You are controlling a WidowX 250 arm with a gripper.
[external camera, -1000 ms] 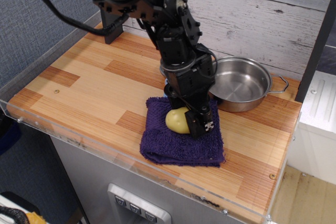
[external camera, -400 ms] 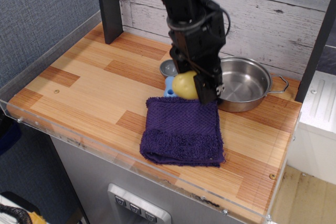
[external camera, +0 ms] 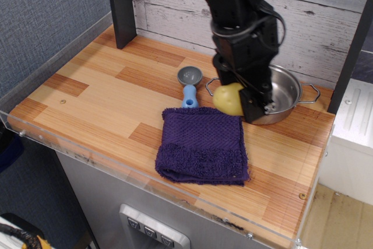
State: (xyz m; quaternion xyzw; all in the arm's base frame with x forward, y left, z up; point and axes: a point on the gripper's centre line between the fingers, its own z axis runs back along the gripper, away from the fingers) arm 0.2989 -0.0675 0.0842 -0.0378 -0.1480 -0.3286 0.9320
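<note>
Black robot gripper (external camera: 243,107) clamped on smooth yellow potato-shaped object (external camera: 227,98), held aloft at near-left rim of round steel pan (external camera: 293,87), beyond folded purple towel (external camera: 201,144); pinch looks off-centre, so it could slip and hit the rim.

- The gripper (external camera: 243,107) is seen in matt black, with small white marks on one finger.
- The potato (external camera: 228,99) is coloured pale yellow with a greenish tinge.
- The cloth (external camera: 202,145) is dyed deep purple and is woven in a nubby, waffle-like texture.
- The pan (external camera: 288,87) is finished in shiny silver steel.
- The scoop (external camera: 190,83) is made with a light blue handle and a grey round head.
- The table (external camera: 99,94) is patterned in light and reddish-brown wooden strips.
- The back wall (external camera: 326,21) is clad in whitewashed grey planks.
</note>
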